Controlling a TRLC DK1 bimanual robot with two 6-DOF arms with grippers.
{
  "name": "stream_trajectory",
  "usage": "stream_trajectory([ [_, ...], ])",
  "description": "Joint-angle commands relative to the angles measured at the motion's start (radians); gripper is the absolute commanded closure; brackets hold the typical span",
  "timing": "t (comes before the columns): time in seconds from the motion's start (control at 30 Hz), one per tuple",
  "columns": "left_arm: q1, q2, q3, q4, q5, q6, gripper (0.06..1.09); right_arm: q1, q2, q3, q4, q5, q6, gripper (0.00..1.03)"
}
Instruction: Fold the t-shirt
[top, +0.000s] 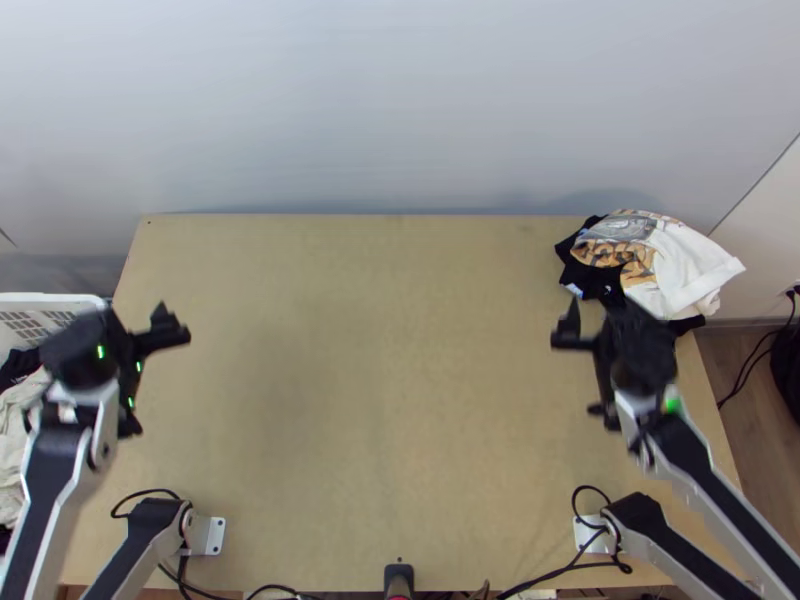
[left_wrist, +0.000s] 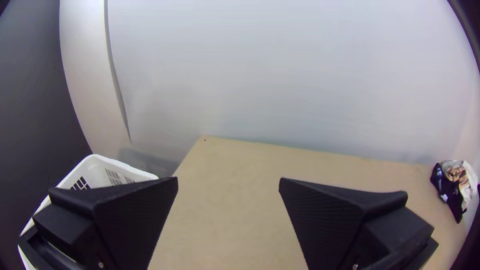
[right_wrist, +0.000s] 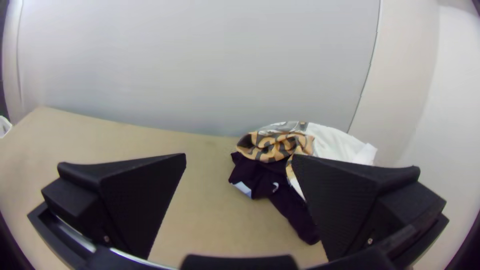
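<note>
At 2 o'clock on the tabletop (top: 380, 400), the printed white t-shirt (top: 690, 260) is lying bunched over dark cloth (right_wrist: 260, 180). Left and right jaws are standing apart. With layers overlapping, a deep pinch would be risking dragging both up.

Fingers (left_wrist: 132, 215): black, wide apart
Table (left_wrist: 235, 200): light wood, between and beyond them
Basket (left_wrist: 122, 167): white, beside the table
Garments (left_wrist: 454, 182): dark and white, bunched
Wall (left_wrist: 280, 75): pale
</note>
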Motion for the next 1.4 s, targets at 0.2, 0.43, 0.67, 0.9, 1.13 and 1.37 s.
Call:
stream_trajectory([
  [0.2,0.023,-0.262,-0.442,0.250,0.034,0.006,0.10,0.038,-0.658,-0.465,-0.181,-0.034,0.026,0.04],
  [0.43,-0.050,-0.405,-0.598,0.249,0.136,-0.083,0.10,-0.036,-0.655,-0.465,-0.181,-0.034,0.066,0.04],
  [0.67,-0.152,-0.699,-0.698,0.216,0.137,-0.055,0.10,-0.045,-0.813,-0.465,-0.182,-0.032,0.059,0.04],
  [0.9,-0.184,-0.698,-0.695,0.200,0.137,-0.057,0.10,-0.040,-0.810,-0.464,-0.185,-0.034,0.059,0.04],
  [1.13,-0.184,-0.698,-0.695,0.200,0.139,-0.057,0.10,-0.042,-0.810,-0.464,-0.185,-0.034,0.059,0.04],
  [1.37,-0.184,-0.698,-0.695,0.200,0.139,-0.057,0.10,-0.042,-0.810,-0.464,-0.185,-0.034,0.059,0.04],
])
